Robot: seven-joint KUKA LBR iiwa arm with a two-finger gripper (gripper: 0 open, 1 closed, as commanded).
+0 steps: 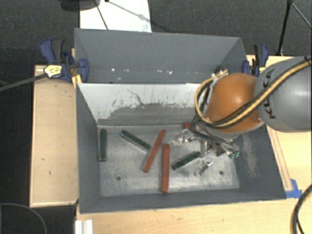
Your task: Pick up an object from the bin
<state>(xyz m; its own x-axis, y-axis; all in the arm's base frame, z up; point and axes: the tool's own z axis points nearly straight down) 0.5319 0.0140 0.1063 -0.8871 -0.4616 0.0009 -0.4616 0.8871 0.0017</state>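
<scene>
**While the gripper [201,156] sits low in the right half of the bin [87,179], a short dark green stick [184,162] lies under it**

Where the floor runs up to the bin's near wall, the near red-brown stick [165,168] has one end. From there it lies flat and points straight toward the far wall, about midway between the left and right walls. Just to its right, the short dark green stick lies slanted. Its left end is close beside the red-brown one and its right end passes beneath the gripper. The gripper is down close to the floor over that right end, nearer the right wall than the left. Whether it is open or closed, and whether it touches the stick, I cannot tell. The stick appears to rest on the floor.

A little farther back, the slanted red-brown stick [154,151] crosses the middle of the floor, its far end tipped to the right, just beside the near red-brown one. The slanted dark green stick [135,140] runs in from the left and meets it about halfway along. By the left wall, well apart from the others, the left dark green stick [102,144] lies pointing from near to far. At the far edge of the floor, a small red piece [186,126] shows just behind the gripper, partly hidden by it.

Behind that, the sloping far wall is scuffed with pale scratches. Over the gripper bulges the orange cover [231,101], looped with yellow and black cables [200,99], and the grey arm [292,101] comes in across the right rim.
</scene>
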